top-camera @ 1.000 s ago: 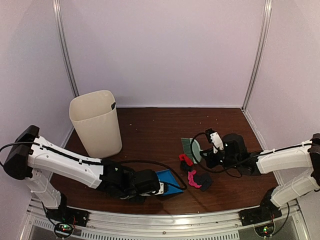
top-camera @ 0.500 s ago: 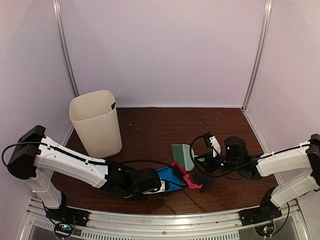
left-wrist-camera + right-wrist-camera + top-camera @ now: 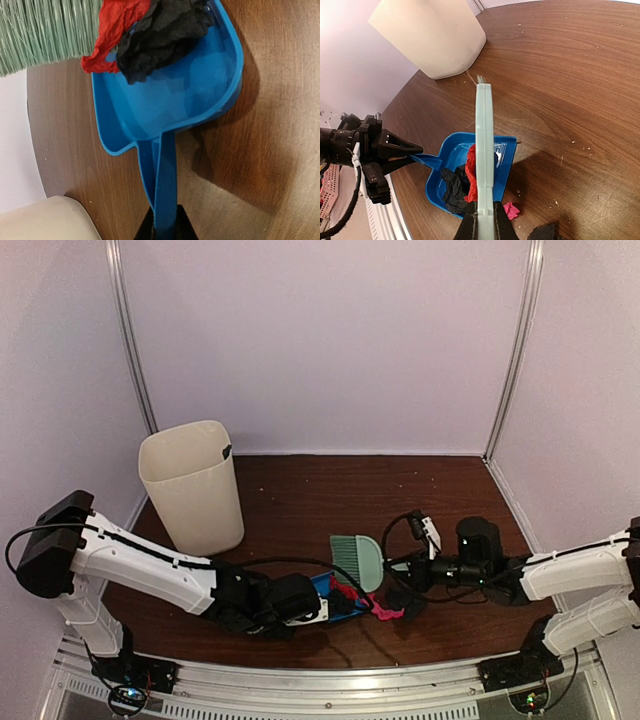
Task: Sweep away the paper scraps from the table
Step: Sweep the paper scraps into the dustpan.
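My left gripper (image 3: pixel 164 222) is shut on the handle of the blue dustpan (image 3: pixel 200 95), which lies flat on the table (image 3: pixel 300 500). My right gripper (image 3: pixel 484 221) is shut on the pale green brush (image 3: pixel 484 130), whose bristles (image 3: pixel 45 35) stand at the dustpan's mouth. A red paper scrap (image 3: pixel 117 30) and a black one (image 3: pixel 160 30) lie inside the pan at its open edge. On the wood just right of the pan are a pink scrap (image 3: pixel 510 210) and another black scrap (image 3: pixel 542 232). From above, the brush (image 3: pixel 358 558) sits over the pan (image 3: pixel 335 598).
A cream waste bin (image 3: pixel 192 485) stands at the back left of the table, also seen in the right wrist view (image 3: pixel 430 35). Small pale crumbs (image 3: pixel 572 142) dot the wood. A silver rail (image 3: pixel 330 680) runs along the near edge, and pale walls enclose the back and sides.
The right arm has swept the brush leftward, pushing the red and black scraps into the dustpan. The left arm has held the dustpan nearly still.
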You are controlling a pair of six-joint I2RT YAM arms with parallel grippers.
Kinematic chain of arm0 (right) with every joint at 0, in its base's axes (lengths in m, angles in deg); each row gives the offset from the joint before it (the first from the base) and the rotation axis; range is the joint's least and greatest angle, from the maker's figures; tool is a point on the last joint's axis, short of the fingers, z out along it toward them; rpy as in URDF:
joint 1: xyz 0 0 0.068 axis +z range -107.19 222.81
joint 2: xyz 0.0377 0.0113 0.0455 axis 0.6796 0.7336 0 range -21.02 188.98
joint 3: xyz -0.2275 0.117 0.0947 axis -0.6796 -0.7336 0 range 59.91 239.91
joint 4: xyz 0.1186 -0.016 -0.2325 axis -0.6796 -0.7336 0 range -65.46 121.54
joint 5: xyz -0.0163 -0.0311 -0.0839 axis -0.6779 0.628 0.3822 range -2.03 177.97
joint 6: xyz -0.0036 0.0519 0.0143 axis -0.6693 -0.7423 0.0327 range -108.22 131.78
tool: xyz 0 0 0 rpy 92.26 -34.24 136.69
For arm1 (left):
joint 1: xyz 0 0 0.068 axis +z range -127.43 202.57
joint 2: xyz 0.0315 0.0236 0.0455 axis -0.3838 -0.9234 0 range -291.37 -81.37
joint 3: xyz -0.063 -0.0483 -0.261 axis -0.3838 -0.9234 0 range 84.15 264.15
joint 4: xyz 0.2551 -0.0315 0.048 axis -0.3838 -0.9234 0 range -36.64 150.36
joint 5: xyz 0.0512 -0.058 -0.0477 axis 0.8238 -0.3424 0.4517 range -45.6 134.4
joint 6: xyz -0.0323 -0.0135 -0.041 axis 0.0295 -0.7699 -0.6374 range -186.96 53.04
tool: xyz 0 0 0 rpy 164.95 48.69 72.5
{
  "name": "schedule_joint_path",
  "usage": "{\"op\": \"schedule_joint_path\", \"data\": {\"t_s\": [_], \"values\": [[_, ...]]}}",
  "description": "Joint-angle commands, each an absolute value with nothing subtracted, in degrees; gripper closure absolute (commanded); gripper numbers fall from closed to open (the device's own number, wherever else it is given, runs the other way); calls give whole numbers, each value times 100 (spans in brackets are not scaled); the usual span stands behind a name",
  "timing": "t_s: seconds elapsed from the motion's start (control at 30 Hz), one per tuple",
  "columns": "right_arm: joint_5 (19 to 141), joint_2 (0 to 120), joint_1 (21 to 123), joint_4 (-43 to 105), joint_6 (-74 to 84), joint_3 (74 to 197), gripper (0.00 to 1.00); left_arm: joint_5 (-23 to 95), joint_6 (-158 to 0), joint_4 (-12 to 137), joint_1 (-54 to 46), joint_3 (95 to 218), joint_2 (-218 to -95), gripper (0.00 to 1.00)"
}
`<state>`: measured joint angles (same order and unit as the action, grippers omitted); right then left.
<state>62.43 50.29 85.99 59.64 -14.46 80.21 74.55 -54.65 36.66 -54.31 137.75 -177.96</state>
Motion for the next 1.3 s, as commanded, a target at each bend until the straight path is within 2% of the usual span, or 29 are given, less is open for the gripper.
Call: {"op": "schedule_joint_path", "data": {"t_s": [0.0,0.3,0.53,0.63,0.9,1.03,1.27], "values": [[6897,4591,8629,5628,-1638,7983,100,7214,-5264,3888,-5398,13636,-17697,100],[8102,3029,8630,4216,-1589,7907,100,7124,-5250,3976,-5545,13523,-17521,100],[9717,2133,8632,2360,-2101,8185,100,6922,-5397,3815,-5740,13472,-17506,100],[10330,2065,8631,1361,-2540,8466,100,6806,-5469,3723,-5844,13428,-17476,100],[10259,2241,8724,604,-3230,8784,100,6629,-5492,3642,-6009,13550,-17514,100],[10245,2499,8997,313,-3539,9010,100,6617,-5403,3641,-6018,13663,-17667,100],[11188,2888,9833,-854,-4286,9617,100,6577,-5327,3717,-6022,13774,-17851,100]]}}
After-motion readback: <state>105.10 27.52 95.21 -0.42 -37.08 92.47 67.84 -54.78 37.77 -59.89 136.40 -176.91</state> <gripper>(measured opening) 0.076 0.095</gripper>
